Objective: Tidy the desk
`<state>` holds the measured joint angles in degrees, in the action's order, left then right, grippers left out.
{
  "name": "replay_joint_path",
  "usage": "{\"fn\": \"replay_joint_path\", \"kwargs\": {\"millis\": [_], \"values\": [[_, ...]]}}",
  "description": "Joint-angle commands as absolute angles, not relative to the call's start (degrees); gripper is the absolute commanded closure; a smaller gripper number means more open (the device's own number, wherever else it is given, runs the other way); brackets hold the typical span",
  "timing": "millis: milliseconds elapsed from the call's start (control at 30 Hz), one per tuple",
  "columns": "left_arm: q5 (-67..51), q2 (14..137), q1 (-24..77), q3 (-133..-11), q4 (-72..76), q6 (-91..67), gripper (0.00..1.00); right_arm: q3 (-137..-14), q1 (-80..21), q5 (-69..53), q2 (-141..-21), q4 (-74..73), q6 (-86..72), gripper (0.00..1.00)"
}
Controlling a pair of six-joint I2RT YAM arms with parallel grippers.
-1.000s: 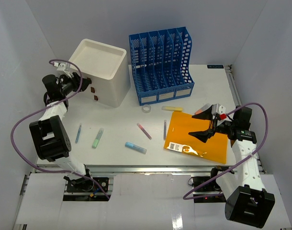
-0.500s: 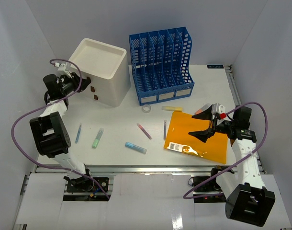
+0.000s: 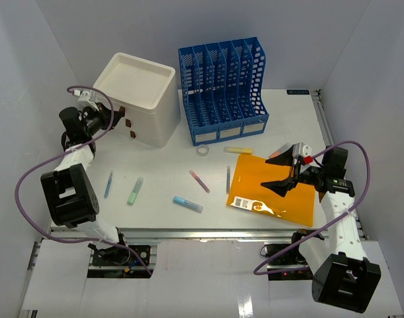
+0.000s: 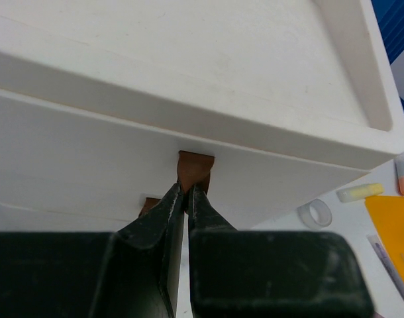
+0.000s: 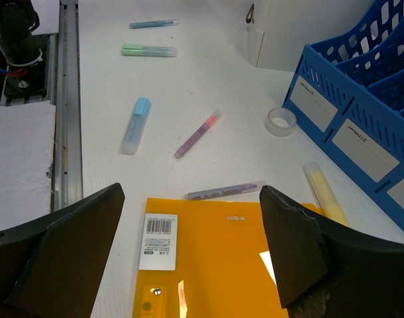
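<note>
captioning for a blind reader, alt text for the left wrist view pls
The left fingers pinch a brown tab on the front of a white drawer unit. To the right, a tape ring, a yellow highlighter and part of an orange folder lie on the desk.

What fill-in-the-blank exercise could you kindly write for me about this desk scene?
1. The left claw pinches a ___ tab on the white drawer unit.
2. The right claw hangs open over the ___ folder.
3. The tape ring lies in front of the ___ file rack.
Missing words: brown; orange; blue.
</note>
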<state>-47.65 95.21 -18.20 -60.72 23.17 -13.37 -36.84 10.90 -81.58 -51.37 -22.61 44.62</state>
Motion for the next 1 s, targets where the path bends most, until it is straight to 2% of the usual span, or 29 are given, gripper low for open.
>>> {"fn": "replay_joint_path", "kwargs": {"millis": [0, 533, 967], "values": [[-45.31, 86.64, -18.21, -56.44, 23.94, -13.4, 1.0, -36.56, 10.97, -83.08, -51.15, -22.41, 45.53, 0.1], [-39.42, 65.85, -18.91, -36.42, 18.14, -17.59, 1.0, -36.2, 10.91, -83.29, -50.09, -22.42, 45.72, 0.09], [-35.15, 59.97, -19.25, -38.51, 10.86, -19.34, 1.0, -35.95, 10.99, -82.08, -50.62, -22.41, 46.23, 0.09]]}}
